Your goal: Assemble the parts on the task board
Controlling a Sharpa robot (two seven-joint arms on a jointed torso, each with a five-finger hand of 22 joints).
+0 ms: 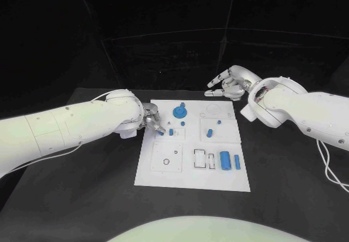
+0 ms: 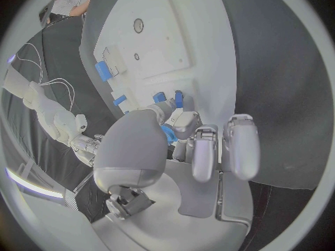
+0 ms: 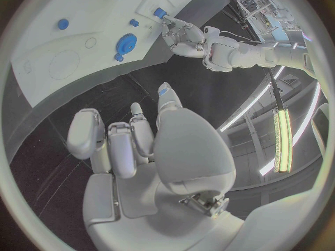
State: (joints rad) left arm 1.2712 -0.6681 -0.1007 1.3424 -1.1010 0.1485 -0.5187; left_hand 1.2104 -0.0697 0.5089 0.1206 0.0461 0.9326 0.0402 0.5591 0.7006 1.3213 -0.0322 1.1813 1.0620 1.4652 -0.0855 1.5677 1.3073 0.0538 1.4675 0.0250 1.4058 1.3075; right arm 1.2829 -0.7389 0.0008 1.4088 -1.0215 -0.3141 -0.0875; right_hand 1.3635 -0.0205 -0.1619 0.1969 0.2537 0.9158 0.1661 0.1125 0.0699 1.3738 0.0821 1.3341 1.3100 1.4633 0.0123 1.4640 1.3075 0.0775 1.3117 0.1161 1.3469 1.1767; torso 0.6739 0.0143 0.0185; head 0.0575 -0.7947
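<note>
Evidently the left hand (image 1: 151, 121) pinches a small blue part (image 1: 160, 133) at its fingertips, over the task board (image 1: 167, 176); another blue peg (image 1: 171, 132) stands just beyond. The right hand (image 1: 227, 83), empty and loosely spread, hovers farther off.

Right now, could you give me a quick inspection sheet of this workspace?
Surface: black table, white task board in the middle.
Job's things: blue round part, blue cylinder and smaller blue pieces on the board.
Clutter: nothing seen.
Hands: left hand pinches a small blue part at the board's edge; right hand hangs beyond the far edge, fingers curled, holding nothing.
Cables: white cable along the right arm.
Surroundings: dark backdrop.
</note>
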